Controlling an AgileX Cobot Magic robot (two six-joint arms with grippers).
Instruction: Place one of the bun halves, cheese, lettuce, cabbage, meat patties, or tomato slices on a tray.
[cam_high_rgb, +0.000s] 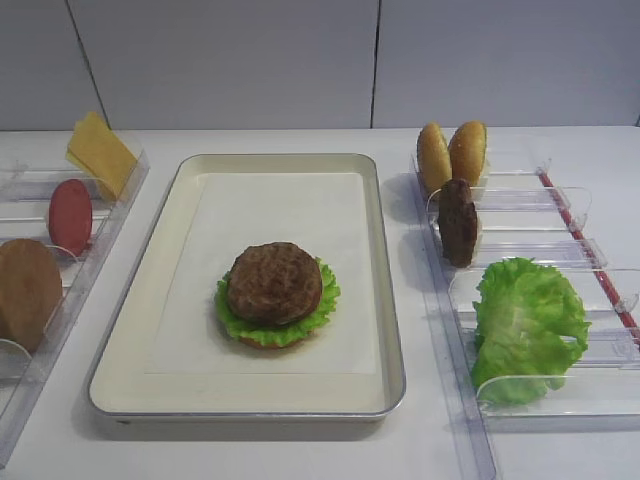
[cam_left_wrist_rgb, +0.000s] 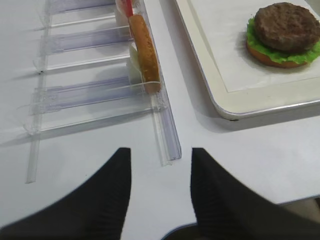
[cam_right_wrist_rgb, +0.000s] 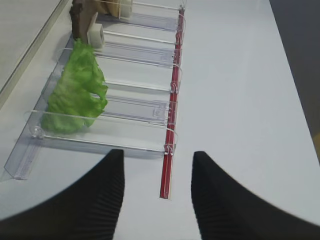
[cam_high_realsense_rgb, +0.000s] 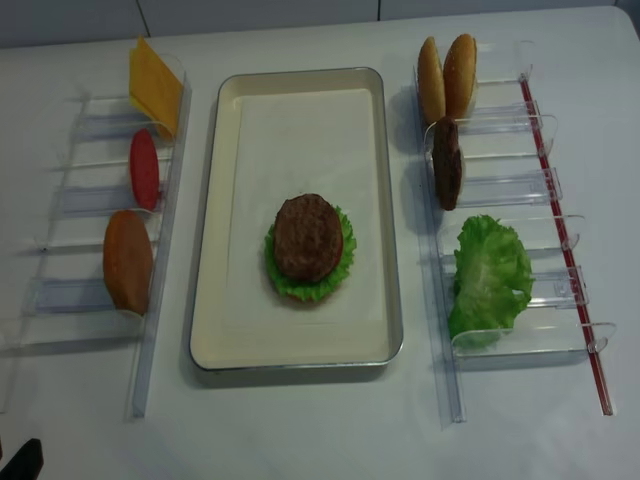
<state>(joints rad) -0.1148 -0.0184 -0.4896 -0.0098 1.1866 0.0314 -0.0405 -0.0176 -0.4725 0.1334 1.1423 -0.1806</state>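
Note:
On the cream tray (cam_high_rgb: 390, 330) sits a stack: a bun half (cam_left_wrist_rgb: 265, 59) at the bottom, then lettuce (cam_high_rgb: 325, 300), with a meat patty (cam_high_rgb: 275, 283) on top. A second patty (cam_high_rgb: 458, 222), two bun halves (cam_high_rgb: 451, 153) and a lettuce leaf (cam_high_rgb: 525, 325) stand in the right rack. Cheese (cam_high_rgb: 98, 152), a tomato slice (cam_high_rgb: 70, 216) and another bun half (cam_high_rgb: 27, 292) stand in the left rack. My right gripper (cam_right_wrist_rgb: 157, 153) hangs open and empty before the right rack's near end. The left gripper (cam_left_wrist_rgb: 160, 150) is open and empty near the left rack's end.
Clear plastic racks flank the tray, one on the left (cam_high_realsense_rgb: 150, 330) and one on the right (cam_high_realsense_rgb: 440, 330). A red strip (cam_right_wrist_rgb: 169, 165) runs along the right rack's outer side. The table's right edge (cam_right_wrist_rgb: 295, 80) lies beyond it.

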